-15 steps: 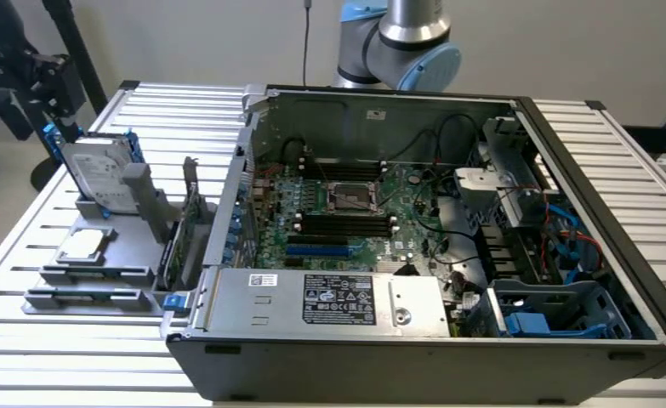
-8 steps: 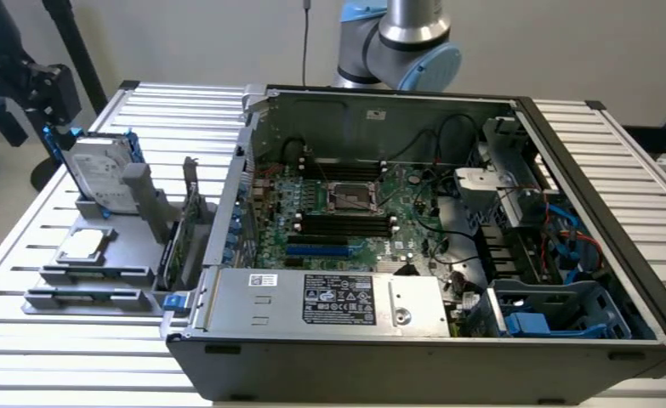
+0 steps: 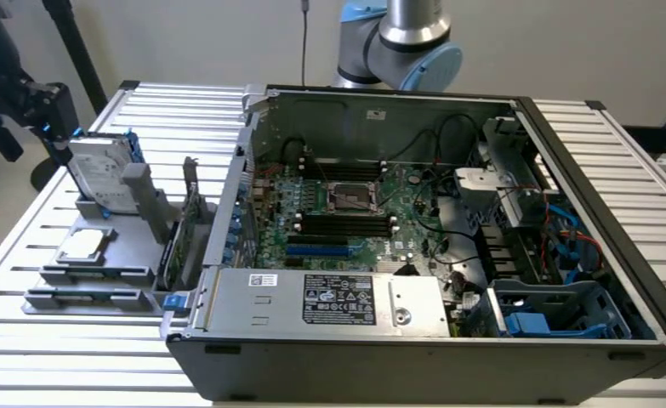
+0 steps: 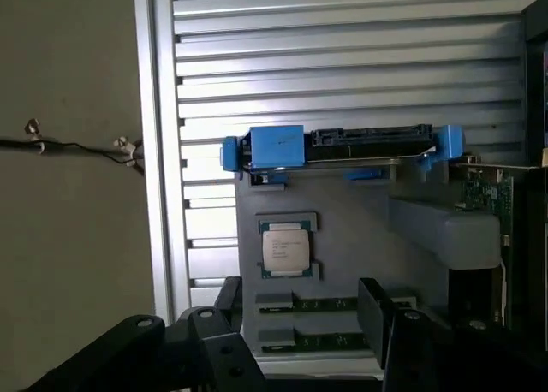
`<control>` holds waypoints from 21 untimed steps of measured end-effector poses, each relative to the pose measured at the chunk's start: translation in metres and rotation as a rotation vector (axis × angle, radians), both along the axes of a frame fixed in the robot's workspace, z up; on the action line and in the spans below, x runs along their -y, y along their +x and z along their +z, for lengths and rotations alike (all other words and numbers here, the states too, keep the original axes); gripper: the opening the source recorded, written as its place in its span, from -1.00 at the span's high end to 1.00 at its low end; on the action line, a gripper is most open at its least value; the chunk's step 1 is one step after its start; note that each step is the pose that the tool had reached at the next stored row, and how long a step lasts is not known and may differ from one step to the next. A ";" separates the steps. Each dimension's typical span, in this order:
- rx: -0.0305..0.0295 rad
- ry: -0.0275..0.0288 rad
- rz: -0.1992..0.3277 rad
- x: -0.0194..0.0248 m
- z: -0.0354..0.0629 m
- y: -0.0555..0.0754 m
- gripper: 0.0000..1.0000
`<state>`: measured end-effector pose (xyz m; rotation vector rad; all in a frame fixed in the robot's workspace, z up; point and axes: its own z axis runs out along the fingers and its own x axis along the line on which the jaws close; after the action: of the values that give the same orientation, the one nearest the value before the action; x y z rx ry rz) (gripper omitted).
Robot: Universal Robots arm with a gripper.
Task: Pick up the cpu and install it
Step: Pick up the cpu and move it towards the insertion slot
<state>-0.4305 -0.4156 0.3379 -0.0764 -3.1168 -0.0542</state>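
The cpu (image 3: pixel 83 245) (image 4: pixel 285 248) is a small square chip with a silver top. It lies flat in a recess of the grey holder block (image 3: pixel 128 255) (image 4: pixel 360 238) at the exterior view's left. My gripper (image 3: pixel 47 119) (image 4: pixel 295 315) hangs above the table's far left edge, up and away from the cpu, open with nothing between its black fingers (image 4: pixel 214 328). The open computer case (image 3: pixel 605 255) lies in the middle of the table. The bare cpu socket (image 3: pixel 353 197) sits on its green motherboard.
A silver hard drive with blue brackets (image 3: pixel 100 174) (image 4: pixel 342 145) stands upright in the holder just behind the cpu. Memory sticks (image 3: pixel 83 297) (image 4: pixel 317 305) lie in slots in front of it. An expansion card (image 3: pixel 190 225) stands between holder and case. Slatted table (image 3: pixel 15 357) all around.
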 end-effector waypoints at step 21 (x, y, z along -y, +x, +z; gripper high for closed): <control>0.0001 0.0001 0.085 0.0001 -0.0383 0.000 -0.31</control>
<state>-0.4304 -0.4157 0.2996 0.0565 -3.1159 -0.0528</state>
